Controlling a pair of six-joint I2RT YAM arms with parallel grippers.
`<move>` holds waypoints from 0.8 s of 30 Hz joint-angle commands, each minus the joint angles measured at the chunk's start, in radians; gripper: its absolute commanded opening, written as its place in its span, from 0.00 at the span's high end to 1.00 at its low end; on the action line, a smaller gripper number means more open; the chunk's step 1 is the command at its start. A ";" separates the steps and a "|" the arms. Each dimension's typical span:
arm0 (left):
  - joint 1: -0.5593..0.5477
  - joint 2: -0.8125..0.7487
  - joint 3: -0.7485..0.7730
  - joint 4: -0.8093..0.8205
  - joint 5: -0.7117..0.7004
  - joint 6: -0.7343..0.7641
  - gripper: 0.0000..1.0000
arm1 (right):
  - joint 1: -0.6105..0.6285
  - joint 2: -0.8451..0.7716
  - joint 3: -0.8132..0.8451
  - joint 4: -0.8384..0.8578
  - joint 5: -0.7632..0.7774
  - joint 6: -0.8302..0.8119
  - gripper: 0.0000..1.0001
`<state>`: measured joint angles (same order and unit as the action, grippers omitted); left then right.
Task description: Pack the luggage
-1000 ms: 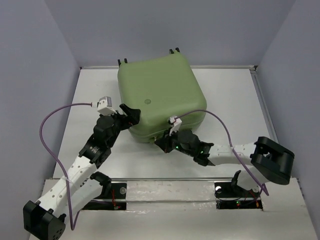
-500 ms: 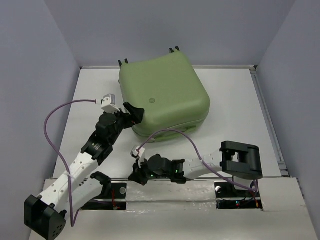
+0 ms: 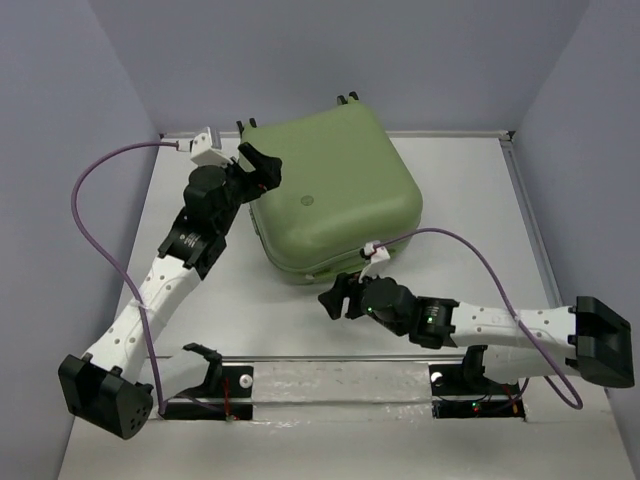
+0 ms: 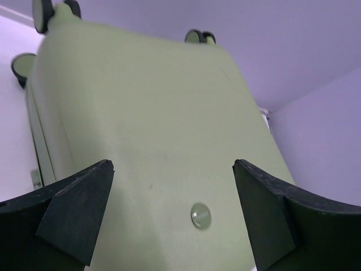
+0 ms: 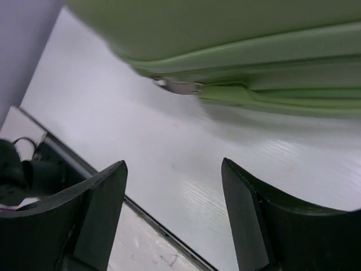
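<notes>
Left gripper [image 3: 258,165] spread wide, holding nothing, at the far left corner of the luggage [image 3: 330,195], one pale green case lying closed mid-table [image 3: 470,220], right gripper [image 3: 333,298] spread wide, empty, near its front edge, two grippers total.

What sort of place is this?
Probably a robot test lab: a white table boxed in by plain grey walls, a cabled left arm and right arm bolted at its edge, and one green suitcase.
</notes>
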<state>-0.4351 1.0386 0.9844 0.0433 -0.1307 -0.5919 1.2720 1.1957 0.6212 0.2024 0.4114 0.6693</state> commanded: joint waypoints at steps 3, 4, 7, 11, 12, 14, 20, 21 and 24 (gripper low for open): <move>0.062 0.044 0.091 0.020 -0.010 0.035 0.01 | -0.085 -0.091 -0.037 -0.351 0.245 0.303 0.19; 0.064 0.049 0.100 0.018 -0.014 0.032 0.01 | -0.104 -0.088 -0.040 -0.354 0.245 0.335 0.18; 0.067 0.073 0.137 -0.011 -0.001 0.041 0.01 | -0.151 -0.091 -0.046 -0.359 0.257 0.413 0.18; 0.067 0.072 0.131 -0.014 0.020 0.053 0.01 | -0.203 -0.102 -0.049 -0.359 0.332 0.484 0.19; 0.065 0.066 0.126 -0.013 0.025 0.053 0.01 | -0.221 -0.099 -0.051 -0.357 0.343 0.501 0.19; 0.067 0.061 0.112 -0.007 0.032 0.055 0.01 | -0.241 -0.084 -0.049 -0.350 0.362 0.550 0.21; 0.067 0.049 0.105 -0.006 0.025 0.060 0.01 | -0.278 -0.018 -0.054 -0.270 0.382 0.653 0.28; 0.065 0.048 0.106 -0.006 0.026 0.058 0.01 | -0.278 -0.005 -0.054 -0.258 0.388 0.665 0.28; 0.065 0.052 0.112 -0.005 0.040 0.053 0.01 | -0.298 0.067 -0.043 -0.247 0.389 0.745 0.32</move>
<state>-0.3710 1.1183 1.0740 0.0101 -0.1131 -0.5564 0.9951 1.2030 0.5735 -0.1116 0.7242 1.2770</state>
